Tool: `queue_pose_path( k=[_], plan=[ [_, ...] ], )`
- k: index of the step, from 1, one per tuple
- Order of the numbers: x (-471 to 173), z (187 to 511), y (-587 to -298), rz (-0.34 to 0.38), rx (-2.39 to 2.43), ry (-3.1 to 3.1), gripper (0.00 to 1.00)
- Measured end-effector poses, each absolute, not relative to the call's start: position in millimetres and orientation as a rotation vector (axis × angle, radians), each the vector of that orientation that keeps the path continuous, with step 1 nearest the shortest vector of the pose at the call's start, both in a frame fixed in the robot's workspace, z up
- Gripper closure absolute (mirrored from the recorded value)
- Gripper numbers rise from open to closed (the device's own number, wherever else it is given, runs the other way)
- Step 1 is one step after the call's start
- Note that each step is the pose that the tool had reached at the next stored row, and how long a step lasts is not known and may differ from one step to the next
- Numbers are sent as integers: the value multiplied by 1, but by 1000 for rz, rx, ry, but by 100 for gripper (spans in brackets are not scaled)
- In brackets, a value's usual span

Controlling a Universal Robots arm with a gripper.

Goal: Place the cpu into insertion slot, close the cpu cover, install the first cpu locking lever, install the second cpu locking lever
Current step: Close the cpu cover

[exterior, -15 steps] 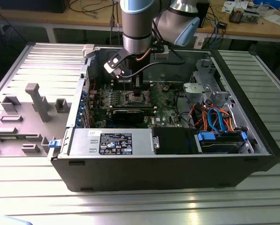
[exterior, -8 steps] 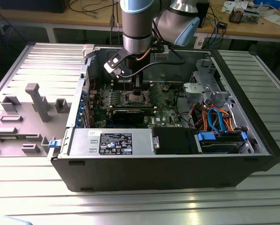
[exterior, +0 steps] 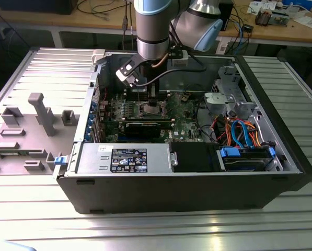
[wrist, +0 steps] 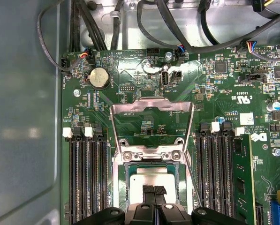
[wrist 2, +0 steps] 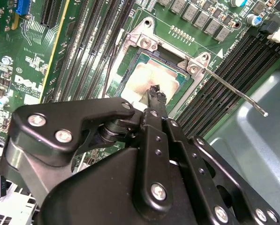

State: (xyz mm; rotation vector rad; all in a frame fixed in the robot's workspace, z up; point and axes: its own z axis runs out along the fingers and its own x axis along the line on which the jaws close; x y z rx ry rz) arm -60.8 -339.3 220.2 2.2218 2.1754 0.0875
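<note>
Tool: the tool (wrist 2: 154, 91) is drawn narrow, its two black fingers pressed together into one point with nothing visible between them. The tip hangs right at the cpu's top face. I cannot tell if it touches.
Arm: the arm (exterior: 153, 31) comes straight down from above into the open computer case (exterior: 197, 193), over the far half of the green board (wrist: 144, 126).
Cpu: the cpu (wrist 2: 140, 77) lies flat inside the insertion slot, dull beige top facing up. Both wrist views show it seated there under the fingertips.
Insertion slot: the insertion slot (wrist: 151, 165) sits between two banks of long black memory slots (wrist: 88, 178), its silvery rim framing the chip.
Cpu cover: the cpu cover (wrist: 151, 107) is open, swung back from the slot on its hinge side. Bare green board shows through its open middle.
Locking lever: one locking lever (wrist 2: 238, 93) is a thin metal rod that runs out from a slot corner over the memory slots, its hooked end unlatched.
Coin battery: a coin battery (wrist: 99, 77) sits on the board beyond the open cover.
Case: a power supply box (exterior: 124, 157) fills the near side, with orange and blue cables (exterior: 239, 130) toward the exterior view's right.
Desk: the case rests on a ribbed metal desk (exterior: 161, 230). A grey fixture (exterior: 41, 112) stands at the exterior view's left.
</note>
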Motion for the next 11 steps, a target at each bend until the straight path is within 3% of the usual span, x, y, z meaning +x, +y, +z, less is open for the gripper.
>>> queue_pose_path(
  k=[11],
  plan=[
    [-61,233,-339,61,2104,2318,89]
  ],
)
